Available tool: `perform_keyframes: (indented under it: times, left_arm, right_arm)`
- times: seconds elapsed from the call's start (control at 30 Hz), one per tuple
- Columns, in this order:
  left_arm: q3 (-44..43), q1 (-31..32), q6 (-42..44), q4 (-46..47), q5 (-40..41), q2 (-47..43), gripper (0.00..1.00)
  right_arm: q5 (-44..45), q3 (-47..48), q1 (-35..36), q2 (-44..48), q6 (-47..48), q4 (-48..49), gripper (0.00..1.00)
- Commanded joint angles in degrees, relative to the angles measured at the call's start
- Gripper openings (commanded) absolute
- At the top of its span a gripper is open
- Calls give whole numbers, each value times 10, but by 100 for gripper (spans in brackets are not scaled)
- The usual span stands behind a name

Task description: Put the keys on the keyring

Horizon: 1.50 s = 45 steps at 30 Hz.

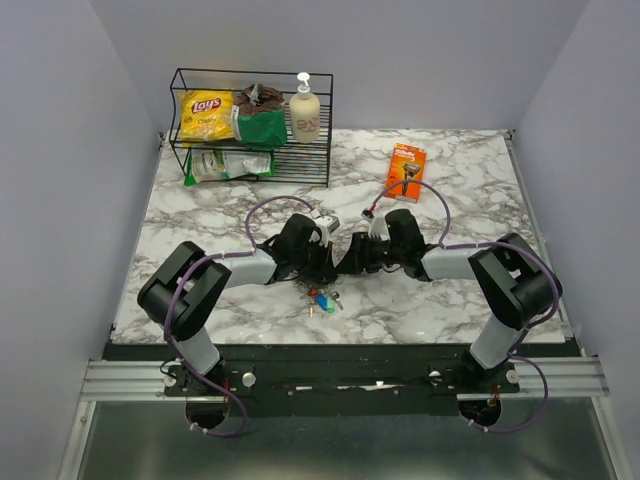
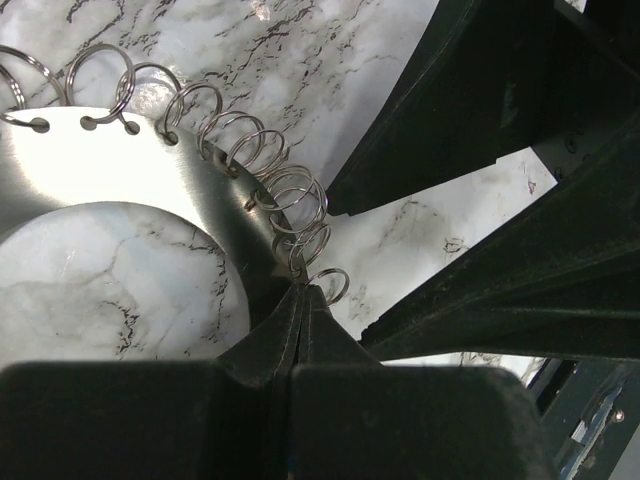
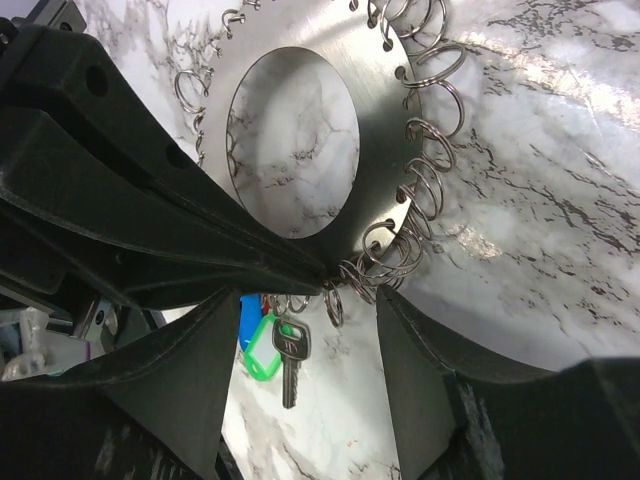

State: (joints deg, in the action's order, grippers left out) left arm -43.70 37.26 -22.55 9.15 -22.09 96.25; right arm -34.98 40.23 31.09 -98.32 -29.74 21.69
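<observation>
Pinching shut on the keyring (image 2: 120, 165), the left tool (image 2: 302, 296) has both fingers pressed flat together over the plate's rim, right where the row of small rings (image 2: 290, 190) runs along the edge. Right tool (image 3: 310, 305) is open with its fingers (image 3: 190, 380) spread wide, and it grips nothing. Its gap faces the edge of the keyring, and a cluster of small rings sits between the tips. The two tools meet tip to tip over the middle of the worktop (image 1: 470, 200), the left arm reaching in from the left and the right arm from the right.

Keyring is a flat silvery plate with a big round hole, and the small rings are threaded through holes around its rim.

Keys (image 3: 285, 350) sit just near of the tools. The right wrist view shows a green head, a blue head and one silver blade. The top view shows them as a small coloured bunch down on the worktop. Cannot tell if any key is hooked to a ring.

Far left there is a wire rack (image 1: 300, 165) with a yellow chip bag (image 1: 205, 112), a green bag (image 1: 262, 122) and a soap bottle (image 1: 304, 115). An orange box (image 1: 406, 166) lies flat on the worktop, far of the right tool.
</observation>
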Motion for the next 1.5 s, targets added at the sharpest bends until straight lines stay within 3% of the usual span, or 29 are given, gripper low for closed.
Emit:
perform_keyframes:
  times: [0.0,0.6,0.83,1.1,1.27,1.47]
  left_arm:
    - [6,2,6,-33,35,21,0]
    - [21,3,3,-18,35,34,0]
    - [27,2,-1,-12,48,-4,1]
    - [63,-10,-24,32,40,-86,11]
    - [87,-32,-43,74,6,-133,31]
    - [100,-56,-58,83,-23,-153,32]
  right_arm:
    - [-28,8,7,-19,-16,41,64]
    - [-56,9,11,-27,-50,125,64]
    - [-31,-15,11,49,-27,90,65]
    - [-3,-79,11,119,-14,95,65]
    - [-3,-84,12,105,-12,102,65]
    - [-14,-74,11,61,-17,111,59]
